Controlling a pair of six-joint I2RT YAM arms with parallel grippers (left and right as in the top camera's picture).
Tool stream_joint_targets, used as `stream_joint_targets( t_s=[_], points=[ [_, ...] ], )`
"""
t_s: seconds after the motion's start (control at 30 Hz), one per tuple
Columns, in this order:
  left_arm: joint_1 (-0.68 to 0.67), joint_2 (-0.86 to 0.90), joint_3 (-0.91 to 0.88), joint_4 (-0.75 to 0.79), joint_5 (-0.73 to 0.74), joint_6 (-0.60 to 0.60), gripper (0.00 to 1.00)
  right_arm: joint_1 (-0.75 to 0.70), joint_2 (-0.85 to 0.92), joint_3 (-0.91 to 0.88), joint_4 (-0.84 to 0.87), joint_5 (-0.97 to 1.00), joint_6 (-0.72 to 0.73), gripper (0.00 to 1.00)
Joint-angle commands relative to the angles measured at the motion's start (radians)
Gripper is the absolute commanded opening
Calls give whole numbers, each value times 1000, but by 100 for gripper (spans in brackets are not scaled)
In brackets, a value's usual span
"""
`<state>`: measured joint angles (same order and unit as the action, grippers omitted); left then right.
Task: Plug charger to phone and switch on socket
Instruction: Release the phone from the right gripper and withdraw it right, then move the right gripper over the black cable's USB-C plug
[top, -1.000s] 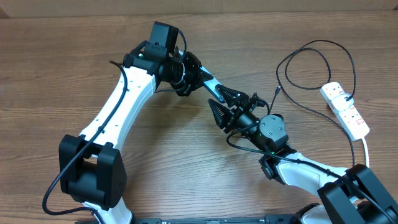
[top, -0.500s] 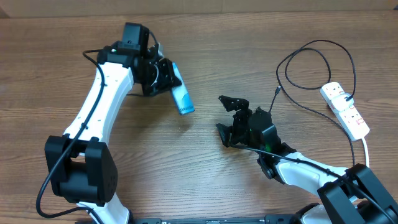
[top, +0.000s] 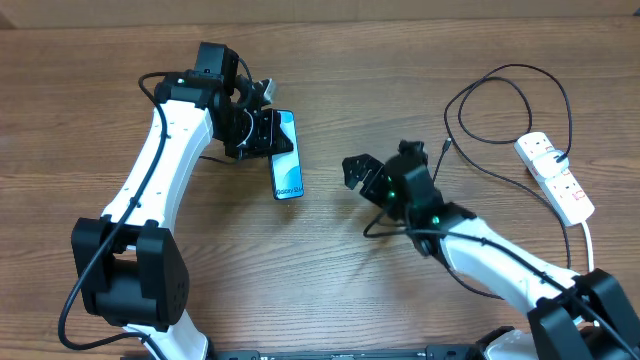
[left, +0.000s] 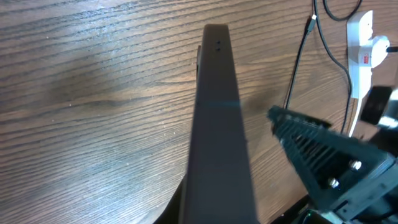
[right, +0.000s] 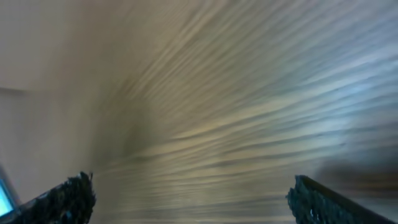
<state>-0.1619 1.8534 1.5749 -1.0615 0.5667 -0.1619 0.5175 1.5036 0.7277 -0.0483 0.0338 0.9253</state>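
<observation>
Grip first: left gripper clamps the phone, screen up, mid-counter. Right gripper gapes empty nearby. Beyond it, the charger connector lies loose, cable running to the socket. Plugging and switching both remain, I reckon.

Upper left of centre, the left gripper clamps one end of the lit phone. The right gripper gapes wide mid-frame. The socket and looping charger lie at right.

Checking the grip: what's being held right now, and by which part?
The left gripper holds the phone by one end, the upper one seen from overhead; the right gripper is open, empty.
</observation>
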Motion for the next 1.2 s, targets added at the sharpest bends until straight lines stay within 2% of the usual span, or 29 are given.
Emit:
stream_joint_targets(
  t_s=[0.0, 0.17, 0.23, 0.37, 0.43, 0.67, 0.77, 0.9, 1.0, 1.03, 1.13, 1.17],
  points=[
    [-2, -11, 12, 3, 28, 40, 4, -5, -30, 162, -177, 161, -90, 100],
    [-2, -11, 12, 2, 29, 51, 4, -75, -30, 320, -466, 197, -90, 100],
    [-2, -11, 12, -4, 30, 50, 4, -174, -30, 369, -597, 143, -120, 100],
    [-2, -11, 12, -8, 37, 48, 4, -326, -23, 372, -643, -11, -248, 100],
    [-2, -11, 11, -8, 42, 39, 4, -383, -14, 372, -664, -28, -300, 100],
    [-2, -11, 11, -39, 250, 30, 4, -456, 67, 373, -624, -20, -417, 100],
    [-2, -11, 11, -60, 272, 14, 4, -456, 133, 373, -581, 42, -431, 99],
    [-2, -11, 12, -80, 272, 12, 4, -452, 245, 373, -467, 55, -444, 77],
    [-2, -11, 12, -87, 272, 12, 4, -449, 299, 373, -423, 52, -444, 75],
    [-2, -11, 12, -87, 272, 6, 4, -446, 323, 373, -414, 52, -444, 71],
    [-2, -11, 11, -86, 272, 0, 4, -444, 354, 373, -379, 55, -444, 70],
    [-2, -11, 12, -86, 272, 0, 4, -445, 360, 373, -365, 54, -444, 65]
  ],
)
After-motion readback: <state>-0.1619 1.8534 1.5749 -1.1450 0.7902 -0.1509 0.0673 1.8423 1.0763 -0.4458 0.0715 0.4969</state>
